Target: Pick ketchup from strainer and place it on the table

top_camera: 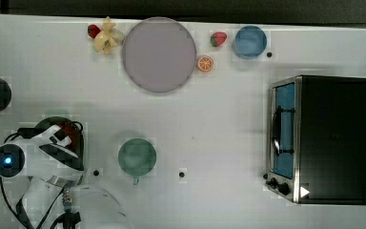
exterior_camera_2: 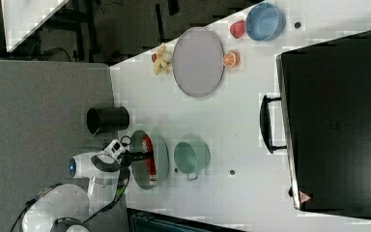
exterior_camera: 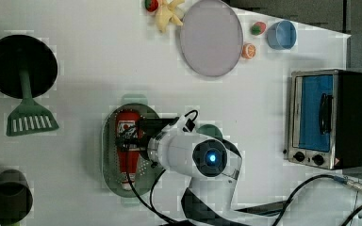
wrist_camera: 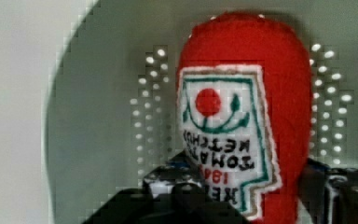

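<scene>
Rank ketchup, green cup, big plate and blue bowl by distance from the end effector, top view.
From the end effector, at the top view's lower left:
1. Ketchup, right under it in the strainer.
2. Green cup, to its right.
3. Big plate, up toward the far edge.
4. Blue bowl, far upper right.

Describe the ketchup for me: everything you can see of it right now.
The ketchup is a small red bottle that looks soft and fabric-like, with a stitched white label showing a red tomato, green trim and dark lettering. It lies on its side along the strainer, on the perforated bottom. The gripper is down over its middle, a finger on either side of the body; whether they press it is unclear. Its cap is not clear to see.
</scene>
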### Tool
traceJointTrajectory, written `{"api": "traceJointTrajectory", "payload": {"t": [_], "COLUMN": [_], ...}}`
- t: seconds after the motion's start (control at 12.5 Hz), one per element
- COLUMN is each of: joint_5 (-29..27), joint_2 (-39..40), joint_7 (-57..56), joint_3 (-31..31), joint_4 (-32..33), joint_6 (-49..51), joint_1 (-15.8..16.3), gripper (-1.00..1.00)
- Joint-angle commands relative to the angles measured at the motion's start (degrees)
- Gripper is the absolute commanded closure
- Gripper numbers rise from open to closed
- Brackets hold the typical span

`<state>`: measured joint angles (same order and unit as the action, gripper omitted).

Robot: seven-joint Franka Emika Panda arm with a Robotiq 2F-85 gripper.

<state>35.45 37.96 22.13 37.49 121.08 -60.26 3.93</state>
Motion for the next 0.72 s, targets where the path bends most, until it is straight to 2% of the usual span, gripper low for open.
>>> {"api": "traceJointTrajectory", "payload": {"t": [0.08, 0.24, 0.4, 0.56, 0.72], "joint_5": [-0.8, -5.8, -13.7, -20.8, -25.5], "joint_2": [-4.1, -8.1, -12.4, -16.3, -19.8], "joint_7": [3.0, 3.0, 1.6, -4.6, -11.4], "joint_3": [2.7, 6.1, 10.2, 14.0, 15.9], "joint_4": [0.2, 0.9, 0.6, -0.5, -2.6], "joint_6": [0.8, 3.0, 7.6, 13.0, 19.7], "joint_1": [-1.2, -3.5, -6.7, -10.3, -13.5], "gripper": [-0.13, -0.13, -0.13, -0.13, -0.13]}}
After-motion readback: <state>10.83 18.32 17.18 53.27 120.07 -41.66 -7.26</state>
